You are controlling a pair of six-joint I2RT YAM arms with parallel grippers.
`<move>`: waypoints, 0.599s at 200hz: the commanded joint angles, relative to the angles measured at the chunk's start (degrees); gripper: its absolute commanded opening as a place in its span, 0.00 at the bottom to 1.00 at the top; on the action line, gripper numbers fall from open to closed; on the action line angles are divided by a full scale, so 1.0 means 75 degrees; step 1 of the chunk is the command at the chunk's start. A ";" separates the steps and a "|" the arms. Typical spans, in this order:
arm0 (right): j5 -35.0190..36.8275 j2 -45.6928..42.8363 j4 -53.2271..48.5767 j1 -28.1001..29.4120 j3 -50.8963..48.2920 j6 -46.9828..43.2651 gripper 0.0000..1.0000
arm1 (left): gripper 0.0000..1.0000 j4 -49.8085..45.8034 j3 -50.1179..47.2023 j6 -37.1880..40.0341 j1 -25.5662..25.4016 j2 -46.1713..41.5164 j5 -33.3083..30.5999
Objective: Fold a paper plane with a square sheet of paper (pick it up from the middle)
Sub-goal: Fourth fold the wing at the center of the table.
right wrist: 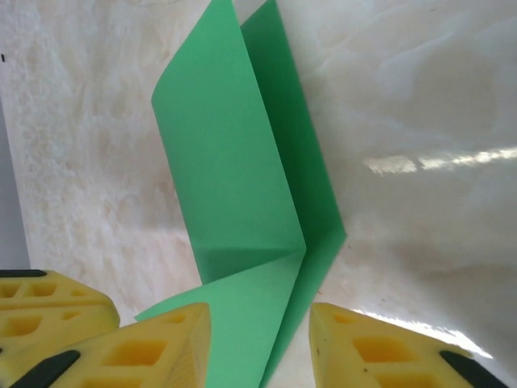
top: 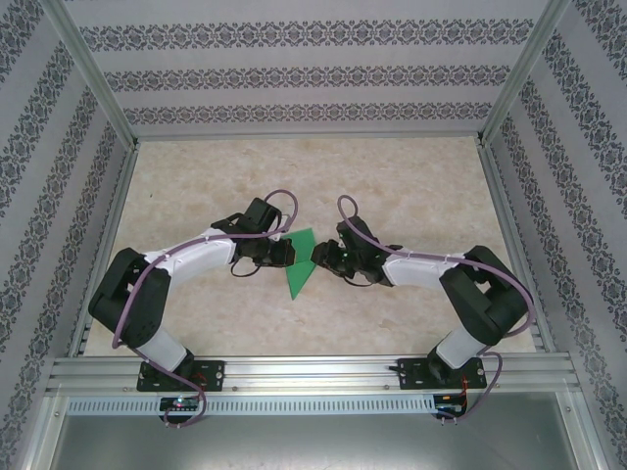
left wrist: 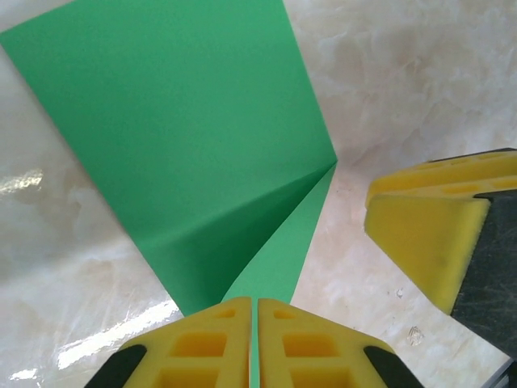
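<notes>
Left jaws pinch the paper plane [left wrist: 202,145]; right wrist view shows right jaws parted.

We record the paper [left wrist: 202,145] as thin, bright green, smooth and matt, with sharp creases. The tabletop [left wrist: 420,89] looks like pale marbled stone or laminate, polished; streaks of glare lie on it. The fingers [left wrist: 212,349] of the left gripper [left wrist: 257,323] look like yellow moulded plastic, matt and slightly grainy, with black backing. Arm shells [top: 196,257] appear to be white and black plastic, faintly glossy. Frame rails [top: 313,370] are bare brushed metal. Walls [top: 313,69] carry matt patterned wallpaper.
</notes>
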 commanded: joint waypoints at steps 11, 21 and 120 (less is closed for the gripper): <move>-0.0513 0.0513 0.0272 -0.0057 0.0404 -0.0359 0.40 | 0.10 -0.0129 -0.0007 0.0217 0.0107 0.0226 0.0007; -0.0541 0.0610 0.0353 -0.0056 0.0402 -0.0351 0.40 | 0.09 -0.0108 -0.0025 0.0239 0.0105 0.0287 0.0016; -0.1475 0.1218 0.0549 -0.0130 0.0750 -0.1554 0.42 | 0.06 0.0068 -0.0163 0.0210 0.0101 0.0811 -0.0238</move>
